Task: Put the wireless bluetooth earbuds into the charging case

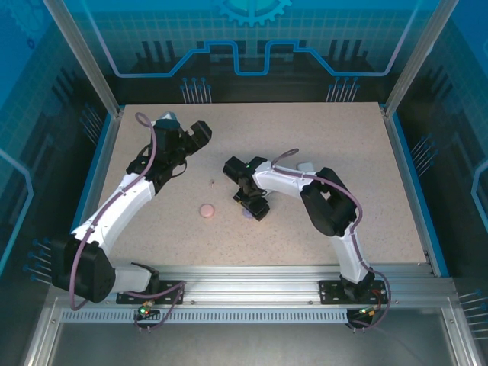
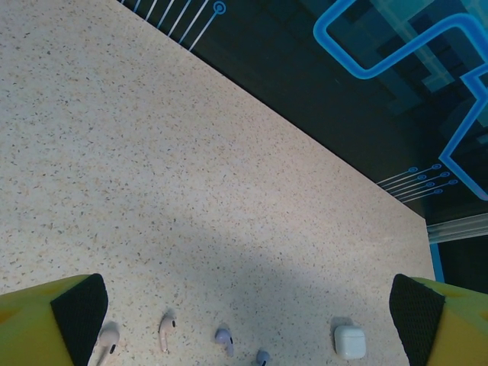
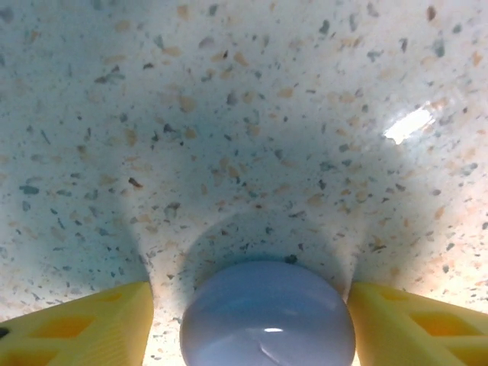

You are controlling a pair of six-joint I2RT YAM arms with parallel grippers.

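The left end effector (image 2: 248, 313) stands wide apart. Ahead of it, two pale pink earbuds (image 2: 166, 332) and two purple earbuds (image 2: 223, 340) lie in a row on the desk (image 2: 191, 152), with a white case (image 2: 349, 341) near them. Near the desk's middle, the right end effector (image 3: 250, 293) straddles a purple case (image 3: 267, 320), its fingers apart and not clamped on it.

Speckled tabletop (image 1: 366, 152); blue walls (image 1: 320, 38) (circuit pattern) behind.

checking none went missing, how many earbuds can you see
4, in a row on the table: two pale pink earbuds, then two purple earbuds. More may be hidden.
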